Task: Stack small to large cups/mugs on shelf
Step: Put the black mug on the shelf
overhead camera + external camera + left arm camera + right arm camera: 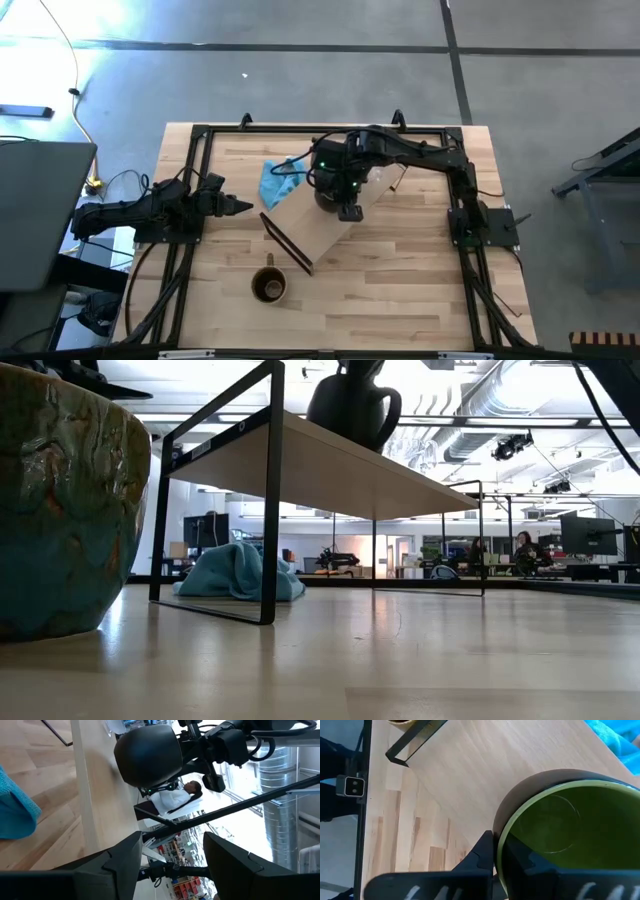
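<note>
Two arms showed in the high view. The left gripper waited at the table's left side, apart from everything, its fingers partly open and holding nothing. The right gripper hung over the middle of the shelf, a pale wood board with black end frames lying diagonally on the wooden table. Under that gripper sat the green mug, dark from above. A blue cloth lay just beside the shelf's back long edge, and the brown mug stood on the tabletop near the shelf's nearer end frame. A glint of clear glass showed by the right arm, too faint to make out its shape.

From the low view, the brown mug filled the left edge, glazed brown and teal. The shelf stood raised on its thin black frames, with the green mug, its handle to the right, resting on the board. The blue cloth lay bunched on the table under and behind the shelf.

The left wrist view looked past that arm's own parted fingers toward the green mug on the shelf, with the right arm's gear at the mug.

The right wrist view showed the green mug from above, its inside yellow-green. The right gripper was pinched tight on the mug's rim, one finger outside the wall. The mug sat on the shelf.
</note>
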